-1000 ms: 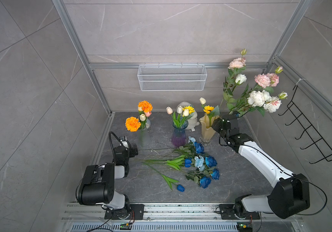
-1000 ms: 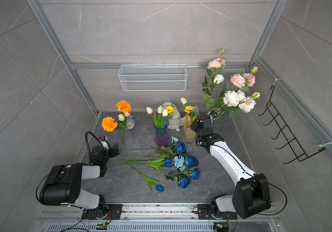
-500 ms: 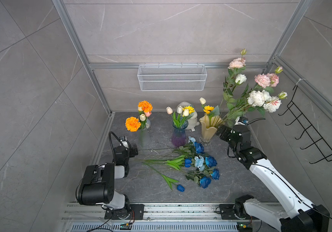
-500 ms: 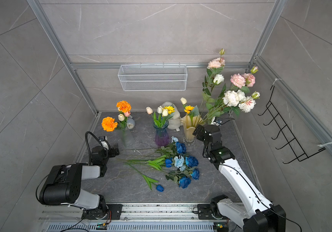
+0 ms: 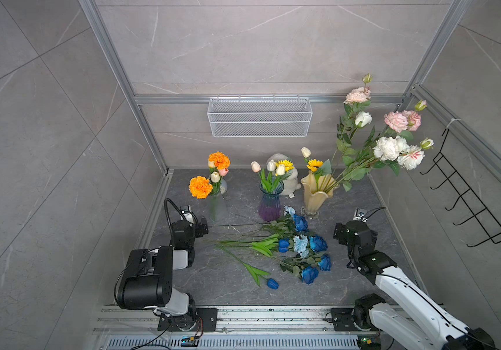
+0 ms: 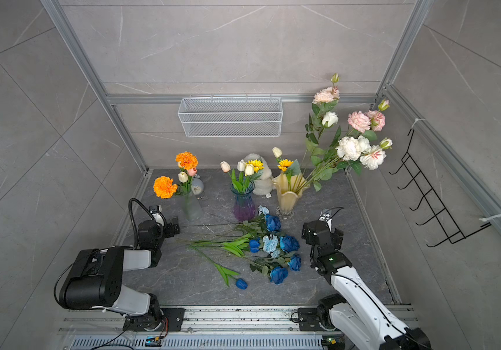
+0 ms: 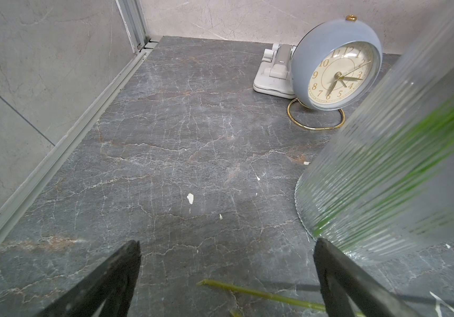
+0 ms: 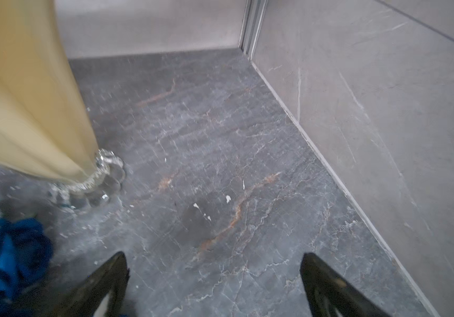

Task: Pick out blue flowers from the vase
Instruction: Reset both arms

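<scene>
Enclosure: grey tiled walls, a dark marbled tabletop [image 5: 210,288], and a wire basket [image 5: 260,118] fixed to the rear wall.

Left side: the left gripper [image 7: 227,247] sits low over the tabletop with its jaws wide apart and nothing between them. The wrist view shows a bare green stem end lying just in front of it. Just beside it stands a ribbed frosted vase [image 5: 218,206] holding orange marigolds and pale tulips. No blue is seen in it. A small clock [image 7: 338,71] stands behind the vase.

Centre: a purple vase [image 5: 270,206] holds white tulips and a sunflower, with no blue seen. The blue flowers [image 5: 300,244] lie in a loose heap on the tabletop in front of it. Their heads point towards the right arm and their stems trail towards the left arm. One dark bud lies apart, nearer the front edge.

Right side: a cream vase [image 5: 314,194] holds a sunflower and tall white and pink roses, with no blue seen. The right gripper [image 8: 213,258] is beside the heap and near that vase's foot, with jaws spread and empty. A black hook rack [image 5: 470,206] hangs on the side wall.

Assessment: extraction appears complete or nearly so. No blue bloom can be found in any vase, though the dense rose foliage could hide one.
</scene>
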Robot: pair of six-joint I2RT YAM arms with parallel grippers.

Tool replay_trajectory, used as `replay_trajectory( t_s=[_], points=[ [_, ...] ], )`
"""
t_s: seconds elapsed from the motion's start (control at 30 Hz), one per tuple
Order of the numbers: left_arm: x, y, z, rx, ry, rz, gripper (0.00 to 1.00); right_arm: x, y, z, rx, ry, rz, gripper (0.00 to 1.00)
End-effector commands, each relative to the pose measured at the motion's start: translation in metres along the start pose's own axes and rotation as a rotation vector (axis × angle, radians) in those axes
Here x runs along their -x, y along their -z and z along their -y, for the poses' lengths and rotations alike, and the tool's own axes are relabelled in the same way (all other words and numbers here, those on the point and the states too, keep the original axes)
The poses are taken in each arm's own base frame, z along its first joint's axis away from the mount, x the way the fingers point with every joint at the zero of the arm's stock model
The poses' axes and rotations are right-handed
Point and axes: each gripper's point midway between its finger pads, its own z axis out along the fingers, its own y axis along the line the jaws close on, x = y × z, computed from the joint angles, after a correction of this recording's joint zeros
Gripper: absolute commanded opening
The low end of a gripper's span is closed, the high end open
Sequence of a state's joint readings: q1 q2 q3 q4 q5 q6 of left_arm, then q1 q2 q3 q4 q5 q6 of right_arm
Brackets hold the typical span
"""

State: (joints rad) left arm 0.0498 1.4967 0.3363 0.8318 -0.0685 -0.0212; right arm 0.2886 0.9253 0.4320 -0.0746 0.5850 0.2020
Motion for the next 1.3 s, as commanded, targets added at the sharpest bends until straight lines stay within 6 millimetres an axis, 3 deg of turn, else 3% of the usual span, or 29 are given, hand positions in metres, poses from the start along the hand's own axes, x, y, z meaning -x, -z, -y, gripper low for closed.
replay_trajectory(
  t_s=[0.0, 0.2, 0.37, 0.53, 0.63, 0.7, 0.77, 0.9, 1.03, 1.27],
  points=[
    [0.013, -0.003, 0.004, -0.015, -0.017, 0.038, 1.00, 0.021, -0.010, -0.012, 0.019, 0.045, 0.121, 1.00],
    [0.013, -0.003, 0.004, -0.016, -0.017, 0.037, 1.00, 0.015, -0.036, -0.057, 0.182, 0.080, 0.183, 1.00],
    [0.014, -0.003, 0.004, -0.017, -0.016, 0.036, 1.00, 0.031, -0.035, -0.079, 0.294, 0.100, 0.311, 1.00],
    [0.013, -0.003, 0.004, -0.018, -0.015, 0.035, 1.00, 0.029, -0.044, -0.079, 0.306, 0.111, 0.331, 1.00],
    [0.013, -0.003, 0.004, -0.019, -0.016, 0.035, 1.00, 0.014, -0.051, -0.076, 0.348, 0.074, 0.383, 1.00],
    [0.014, -0.003, 0.004, -0.020, -0.015, 0.036, 1.00, 0.018, -0.043, -0.073, 0.353, 0.057, 0.444, 1.00],
    [0.013, -0.003, 0.004, -0.019, -0.016, 0.035, 1.00, 0.014, -0.046, -0.070, 0.353, 0.049, 0.407, 1.00],
    [0.014, -0.003, 0.004, -0.020, -0.016, 0.036, 1.00, 0.014, -0.060, -0.087, 0.407, 0.102, 0.317, 1.00],
    [0.013, -0.003, 0.004, -0.020, -0.016, 0.035, 1.00, 0.017, -0.074, -0.083, 0.427, 0.058, 0.252, 1.00],
    [0.013, -0.003, 0.005, -0.021, -0.017, 0.035, 1.00, 0.017, -0.079, -0.078, 0.432, 0.029, 0.233, 1.00]
  ],
)
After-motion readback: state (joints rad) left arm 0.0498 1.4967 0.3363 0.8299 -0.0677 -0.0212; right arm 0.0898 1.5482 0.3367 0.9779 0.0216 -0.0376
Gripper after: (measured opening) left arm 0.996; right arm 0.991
